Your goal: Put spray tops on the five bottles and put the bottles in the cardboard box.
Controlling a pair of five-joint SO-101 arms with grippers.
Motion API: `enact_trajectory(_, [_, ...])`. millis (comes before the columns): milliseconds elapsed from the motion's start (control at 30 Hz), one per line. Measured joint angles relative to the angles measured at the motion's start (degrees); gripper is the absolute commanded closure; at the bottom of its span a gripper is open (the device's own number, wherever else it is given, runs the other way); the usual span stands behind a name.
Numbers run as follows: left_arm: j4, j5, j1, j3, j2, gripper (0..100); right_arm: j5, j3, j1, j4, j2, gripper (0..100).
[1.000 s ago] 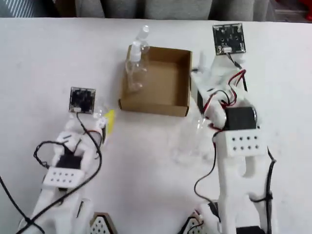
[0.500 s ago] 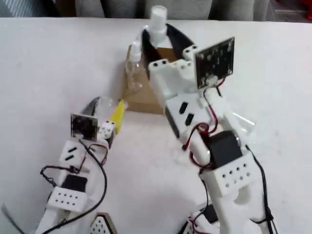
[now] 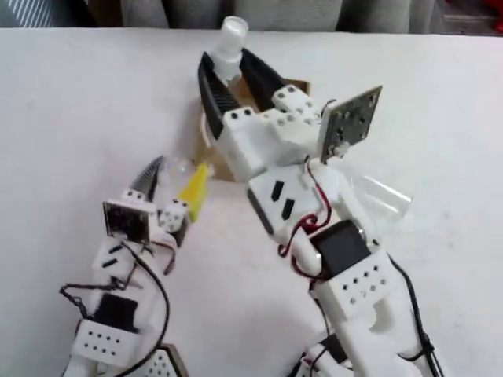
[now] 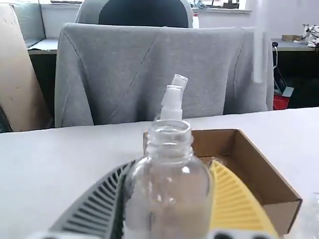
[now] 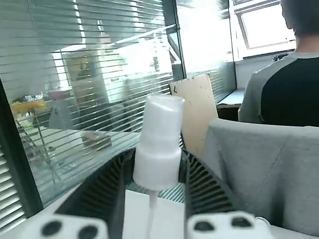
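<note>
My left gripper [image 3: 179, 166], with one grey and one yellow finger, is shut on a clear bottle [image 4: 167, 181] that has no top; it is held upright in front of the cardboard box [image 4: 251, 167]. Inside the box stands another bottle with its spray top [image 4: 172, 97] fitted. My right gripper [image 3: 228, 56] is raised above the box's far left corner, shut on a white spray top [image 5: 158, 149]. The top's thin tube [image 5: 150, 216] hangs down between the black fingers [image 5: 207, 186]. In the high view the right arm covers most of the box [image 3: 299, 84].
A clear bottle [image 3: 383, 193] lies on its side on the white table [image 3: 94, 94], to the right of the right arm. A grey chair back [image 4: 149, 69] stands beyond the table's far edge.
The right arm has risen from the table right of the box and swung left over the box with the spray top. The left arm has shifted slightly, tilting the bottle up toward the box.
</note>
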Motion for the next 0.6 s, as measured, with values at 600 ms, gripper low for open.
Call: enact_trajectory(600, [14.95,0.35,1.85,-0.35,-12.75,98,-0.53,6.68,-5.71,-4.75,0.09,98.1])
